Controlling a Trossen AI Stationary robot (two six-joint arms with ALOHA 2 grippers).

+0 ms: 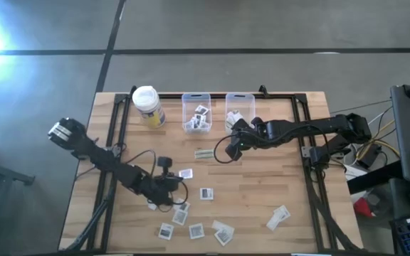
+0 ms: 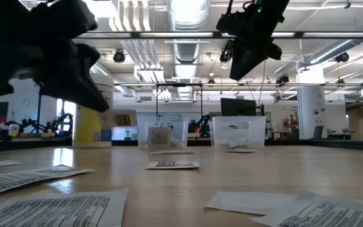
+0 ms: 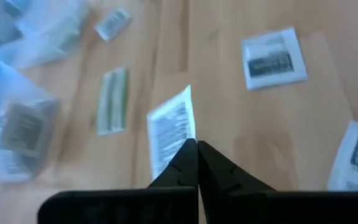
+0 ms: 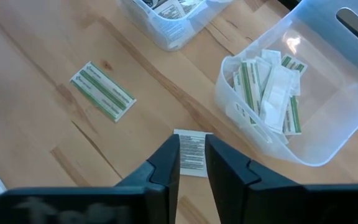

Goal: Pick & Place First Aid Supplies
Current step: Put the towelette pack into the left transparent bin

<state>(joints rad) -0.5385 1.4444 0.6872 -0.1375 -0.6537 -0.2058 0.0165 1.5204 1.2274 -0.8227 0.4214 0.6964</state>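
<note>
My left gripper (image 3: 196, 149) is pinched fully shut on the edge of a square packet (image 3: 171, 127), white with a block of dark print, lifted off the wood near the middle of the table (image 1: 276, 188), a little toward its front edge. My right gripper (image 4: 192, 155) hangs just in front of the right-hand clear bin (image 4: 328, 106), toward the table's back edge, with its fingers part open; a small printed packet (image 4: 192, 152) shows in the gap between them, but I cannot tell whether I grip it or it lies on the wood below. What worries me most is the left grip: I have only a corner of a thin, limp packet, so a quick swing toward the left-hand bin (image 1: 196, 114) could let it slide out or flap and catch the bin's rim. The two arms are also near each other around the table's middle, so a careless path might bring them together. The right-hand bin already holds a heap of narrow white and green strips, while the left one holds square printed packets, so dropping into the wrong one would spoil the sort. More square packets lie scattered toward the front edge, and one green strip (image 4: 102, 91) lies alone just in front of the bins.
</note>
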